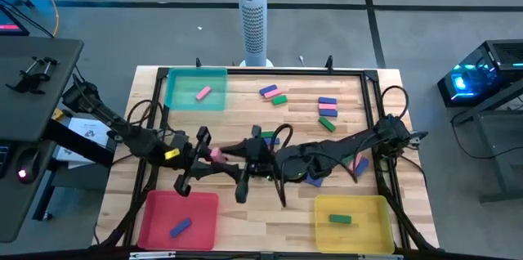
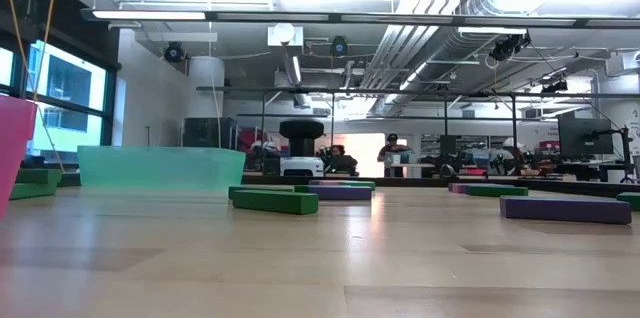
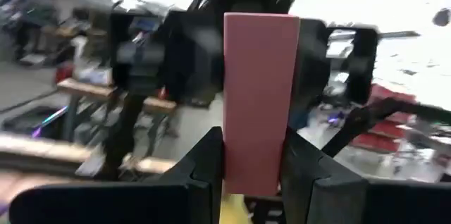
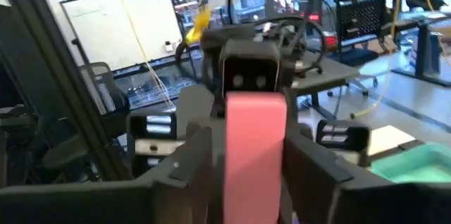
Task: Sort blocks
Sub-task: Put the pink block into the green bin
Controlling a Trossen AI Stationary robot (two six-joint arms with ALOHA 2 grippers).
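high view: the left gripper (image 1: 211, 152) and right gripper (image 1: 233, 153) meet at table centre over a pink block (image 1: 217, 154). a teal tray (image 1: 196, 90) at eleven o'clock holds another pink bar.

left wrist view: its fingers (image 3: 204, 164) clench the pink block (image 3: 259, 101).

right wrist view: the block (image 4: 255, 150) sits between its fingers (image 4: 194, 157); whether they grip cannot be told.
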